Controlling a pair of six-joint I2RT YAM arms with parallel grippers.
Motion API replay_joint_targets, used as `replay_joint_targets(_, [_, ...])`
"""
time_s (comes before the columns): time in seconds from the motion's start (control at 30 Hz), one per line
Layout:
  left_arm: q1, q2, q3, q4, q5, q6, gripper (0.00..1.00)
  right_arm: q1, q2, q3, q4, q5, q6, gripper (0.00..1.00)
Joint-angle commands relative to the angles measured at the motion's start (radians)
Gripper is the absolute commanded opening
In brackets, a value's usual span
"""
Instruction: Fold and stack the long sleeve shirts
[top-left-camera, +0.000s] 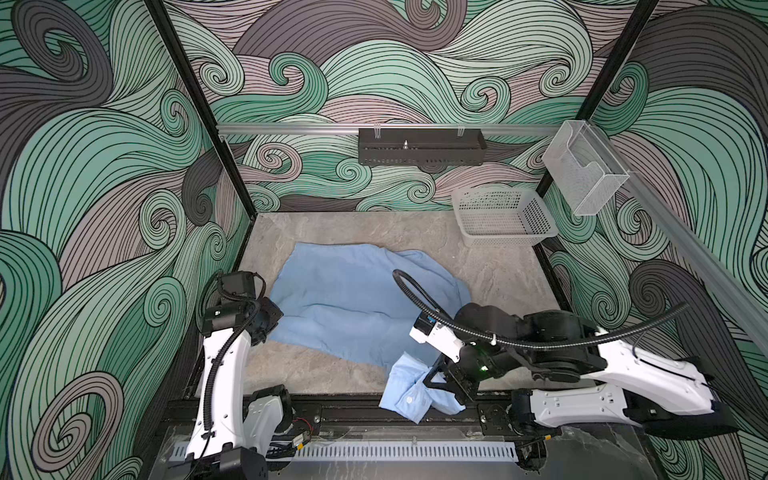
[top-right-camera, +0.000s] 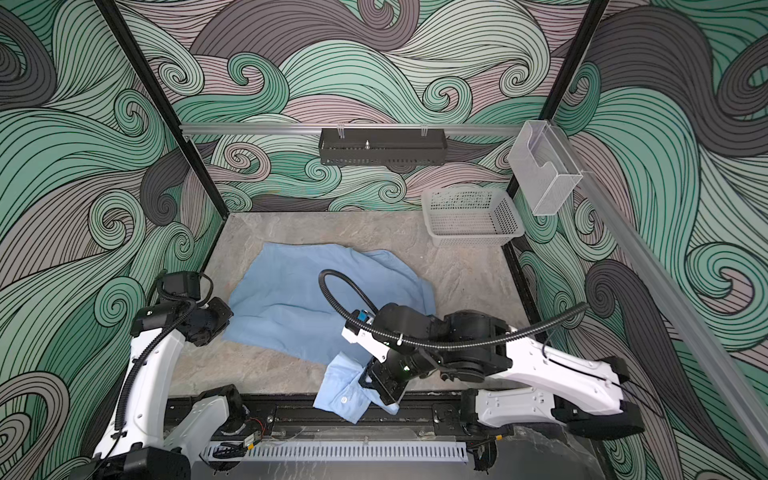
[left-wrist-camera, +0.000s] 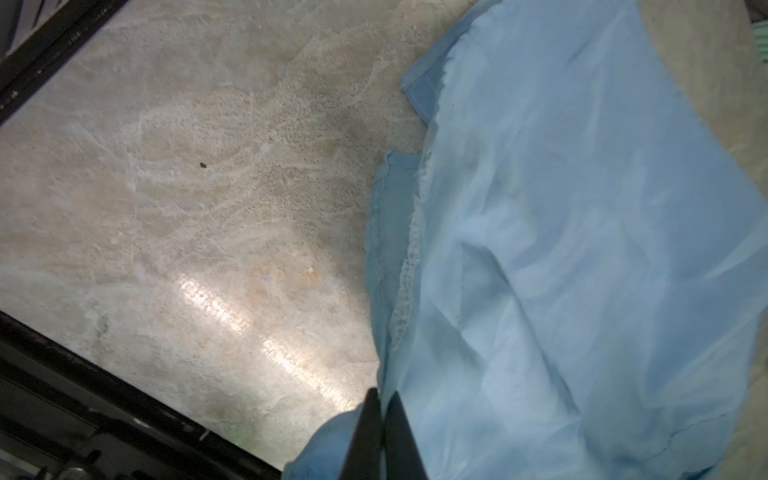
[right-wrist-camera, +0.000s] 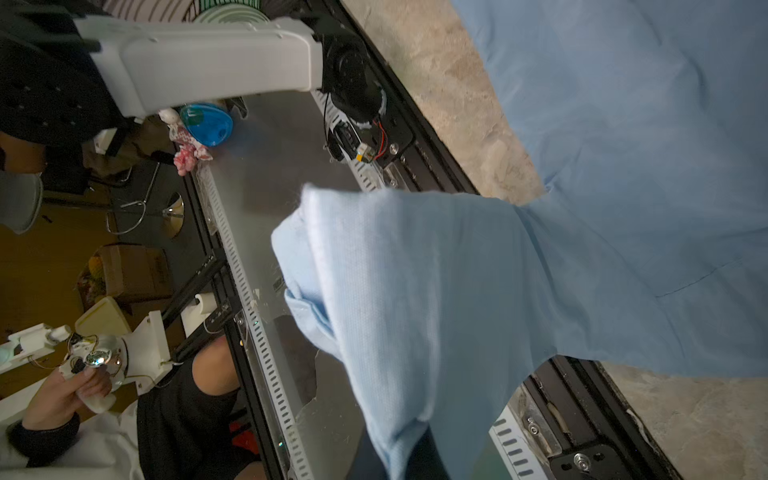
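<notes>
The blue shirt (top-left-camera: 353, 299) lies spread out in the middle of the table (top-left-camera: 316, 374). It is a bit bumpy and not folded yet. One sleeve (top-left-camera: 403, 386) sticks out at the near side and reaches past the near edge of the table. You can see a small white button on its cuff.

I think the job is only at its start. A sleeve is being pulled out toward the near side, away from the body of the shirt. Next, the sleeve needs to be let go at the near side. The cloth is thin and floppy, so it may twist or bunch up if the pull is quick.

The right gripper (right-wrist-camera: 395, 459) is pinching the sleeve. Its jaws are pressed together on the cloth, which hangs out from between them. The left gripper (left-wrist-camera: 384, 405) is well above the table at the left edge of the shirt. Its jaws are nearly together, with a thin gap. I cannot tell if any cloth is caught in there.

The white basket (top-left-camera: 498, 241) sits in the far right corner, well apart from the shirt.
</notes>
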Motion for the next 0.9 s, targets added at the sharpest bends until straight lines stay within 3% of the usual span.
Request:
replay_joint_targets(0.0, [0.007,-0.008,0.022,-0.078,-0.014,-0.013,0.40,0.010,0.011,-0.063,0.027,-0.057,0.005,0.06])
replay_joint_targets(0.13, [0.008,-0.049,0.076,-0.096,0.008,-0.030,0.73,0.003,0.028,-0.092,0.017,0.030,-0.044,0.56])
replay_joint_targets(0.2, [0.007,-0.058,0.131,-0.094,0.009,-0.029,0.84,-0.041,0.021,-0.092,0.012,0.082,-0.071,0.66])
replay_joint_targets(0.27, [0.007,-0.034,0.180,-0.076,0.021,-0.028,0.84,-0.146,0.008,-0.094,0.013,0.109,-0.097,0.75])
replay_joint_targets(0.4, [0.006,0.094,0.178,0.031,0.106,-0.050,0.70,-0.427,0.028,-0.115,0.056,0.144,-0.141,0.77])
replay_joint_targets(0.57, [-0.023,0.402,0.173,0.153,0.184,-0.104,0.54,-0.710,0.242,-0.173,0.232,0.143,-0.113,0.69])
replay_joint_targets(0.67, [-0.064,0.583,0.185,0.215,0.196,-0.137,0.52,-0.779,0.430,-0.171,0.327,0.170,-0.079,0.67])
replay_joint_targets(0.87, [-0.100,0.752,0.146,0.316,0.177,-0.190,0.55,-0.870,0.673,-0.196,0.467,0.189,0.031,0.66])
